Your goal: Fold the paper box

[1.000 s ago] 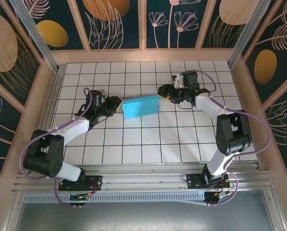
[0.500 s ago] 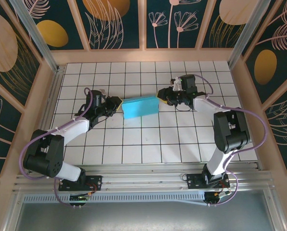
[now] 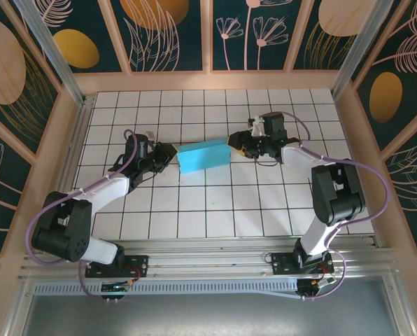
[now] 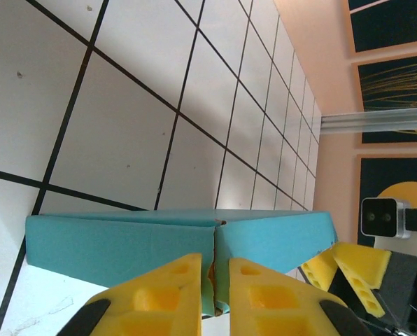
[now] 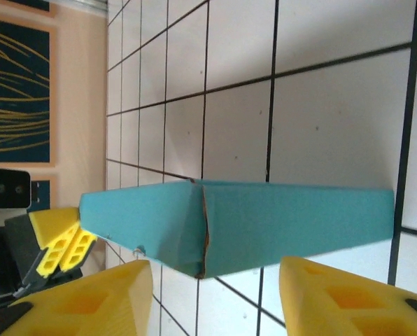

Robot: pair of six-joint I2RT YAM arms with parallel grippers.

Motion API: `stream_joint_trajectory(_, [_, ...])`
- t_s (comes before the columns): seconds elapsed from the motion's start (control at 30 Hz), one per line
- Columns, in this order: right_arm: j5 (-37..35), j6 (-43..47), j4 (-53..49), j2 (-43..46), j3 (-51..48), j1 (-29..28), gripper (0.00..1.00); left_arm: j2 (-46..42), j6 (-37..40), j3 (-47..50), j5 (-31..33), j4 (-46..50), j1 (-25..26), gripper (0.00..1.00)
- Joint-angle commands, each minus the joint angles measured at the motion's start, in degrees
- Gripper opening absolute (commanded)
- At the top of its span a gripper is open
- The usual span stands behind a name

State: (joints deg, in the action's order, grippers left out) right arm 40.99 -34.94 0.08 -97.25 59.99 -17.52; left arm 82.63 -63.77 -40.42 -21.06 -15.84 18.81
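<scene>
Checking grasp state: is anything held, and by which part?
Left end effector nearly shut at the paper box's near edge, by the seam, holding nothing; right end effector open, holding nothing.

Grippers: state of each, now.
The left gripper is nearly shut at the paper box, not holding it.
The right gripper is open, holding nothing.

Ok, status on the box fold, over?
Left end effector nearly shut at box, left end. Right end effector open at its right end. Box folded, turquoise side up, lying between them. Nothing in the way.
</scene>
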Motion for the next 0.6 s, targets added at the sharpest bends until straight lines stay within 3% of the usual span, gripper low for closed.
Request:
stream_joint_trajectory(0.0, [-0.1, -0.5, -2.9, 4.3, -0.6, 0.6, 0.6, 1.9, 4.3, 3.0, 2.8, 12.3, 0.7, 0.12])
stream_joint_trajectory(0.1, [-0.1, -0.6, -2.4, 4.1, -0.4, 1.4, 0.67, 1.7, 4.7, 2.9, 3.0, 12.6, 0.8, 0.11])
stream_joint_trajectory(0.23, [0.6, -1.2, -1.4, 1.9, 0.9, 1.4, 0.69, 2.1, 5.3, 2.5, 2.8, 12.8, 1.0, 0.11])
stream_joint_trajectory(0.57, [1.5, -2.0, 0.4, -4.3, 2.9, 0.5, 0.62, 2.5, 7.4, 2.7, 2.0, 12.3, 1.1, 0.1])
